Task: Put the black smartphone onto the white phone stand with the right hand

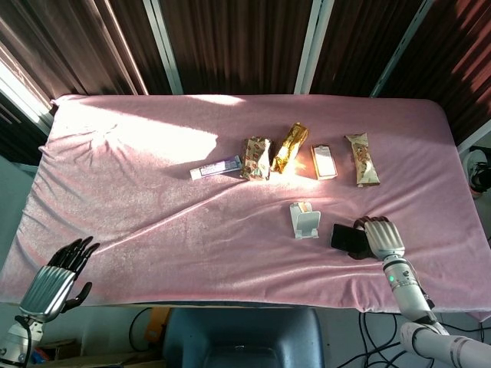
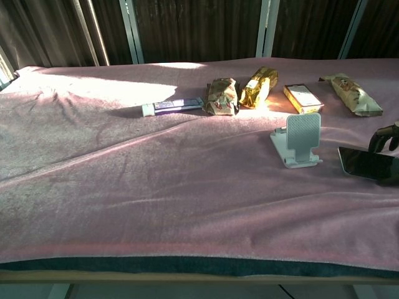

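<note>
Phone: flat black glass smartphone (image 1: 349,238) lies near the surface's (image 1: 138,215) front right edge, beside the white plastic phone stand (image 1: 304,220).
Right hand (image 1: 382,237): my fingers (image 2: 384,138) wrap the phone's right end.
Left hand (image 1: 55,280): off the front left corner, fingers apart, holding nothing.

Pink cloth (image 1: 138,199) on the table, black phone (image 1: 349,238), white stand (image 1: 304,221), gold snack wrappers (image 1: 291,147), and a purple-and-white tube (image 1: 216,167).
</note>
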Robot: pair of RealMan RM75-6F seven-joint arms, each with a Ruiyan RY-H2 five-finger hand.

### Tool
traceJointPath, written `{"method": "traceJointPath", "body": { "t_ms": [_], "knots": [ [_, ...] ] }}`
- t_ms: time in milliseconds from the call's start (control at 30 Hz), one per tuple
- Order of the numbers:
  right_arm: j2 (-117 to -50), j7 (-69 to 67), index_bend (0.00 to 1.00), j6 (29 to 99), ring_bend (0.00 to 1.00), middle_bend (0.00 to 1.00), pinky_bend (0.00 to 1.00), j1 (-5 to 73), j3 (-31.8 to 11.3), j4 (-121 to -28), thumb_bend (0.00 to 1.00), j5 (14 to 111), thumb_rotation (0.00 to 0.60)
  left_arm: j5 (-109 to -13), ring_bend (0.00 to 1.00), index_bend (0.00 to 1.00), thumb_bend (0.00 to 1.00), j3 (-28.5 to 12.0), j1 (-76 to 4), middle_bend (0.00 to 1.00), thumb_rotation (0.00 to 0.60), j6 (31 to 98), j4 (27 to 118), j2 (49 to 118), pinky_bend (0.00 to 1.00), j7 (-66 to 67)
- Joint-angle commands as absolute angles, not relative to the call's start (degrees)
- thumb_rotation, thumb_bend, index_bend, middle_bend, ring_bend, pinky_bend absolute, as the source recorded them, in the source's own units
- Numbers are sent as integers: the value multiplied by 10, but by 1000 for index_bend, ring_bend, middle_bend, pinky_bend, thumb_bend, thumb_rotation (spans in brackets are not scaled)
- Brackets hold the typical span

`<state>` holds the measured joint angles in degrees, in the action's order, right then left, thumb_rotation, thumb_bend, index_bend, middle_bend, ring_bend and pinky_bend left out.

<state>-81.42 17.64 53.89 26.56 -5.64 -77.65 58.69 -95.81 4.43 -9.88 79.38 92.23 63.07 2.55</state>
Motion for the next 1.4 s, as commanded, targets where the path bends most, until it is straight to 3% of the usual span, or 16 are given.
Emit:
{"method": "traceJointPath", "body": {
  "t_ms": [33, 267, 733, 967, 1233, 1400],
  "knots": [
    [-815, 175, 689, 555, 366, 453, 415, 261, -52, -783, 247, 604, 600, -958, 0, 0, 413, 44, -98, 0, 600, 796, 922, 630, 144, 24],
    [-816, 184, 717, 586, 379, 479, 423, 254, -48, -801, 247, 631, 600, -960, 0, 0, 414, 45, -97, 0, 600, 801, 921, 628, 144, 18],
    [-852, 157, 948, 628, 575, 681, 530, 247, -52, -756, 266, 678, 600, -962, 0, 0, 413, 45, -95, 0, 600, 808, 920, 626, 145, 10],
    [-842, 189, 989, 685, 614, 714, 551, 251, -42, -745, 273, 758, 600, -964, 0, 0, 413, 46, -93, 0, 600, 812, 919, 624, 145, 5],
    [-806, 405, 1000, 797, 642, 734, 551, 289, -30, -722, 273, 933, 600, -965, 0, 0, 411, 44, -93, 0, 600, 815, 919, 624, 145, 1],
    [-771, 568, 1000, 805, 660, 735, 551, 345, -18, -702, 273, 1072, 600, -964, 0, 0, 412, 44, -95, 0, 600, 811, 920, 625, 146, 3]
  ]
}}
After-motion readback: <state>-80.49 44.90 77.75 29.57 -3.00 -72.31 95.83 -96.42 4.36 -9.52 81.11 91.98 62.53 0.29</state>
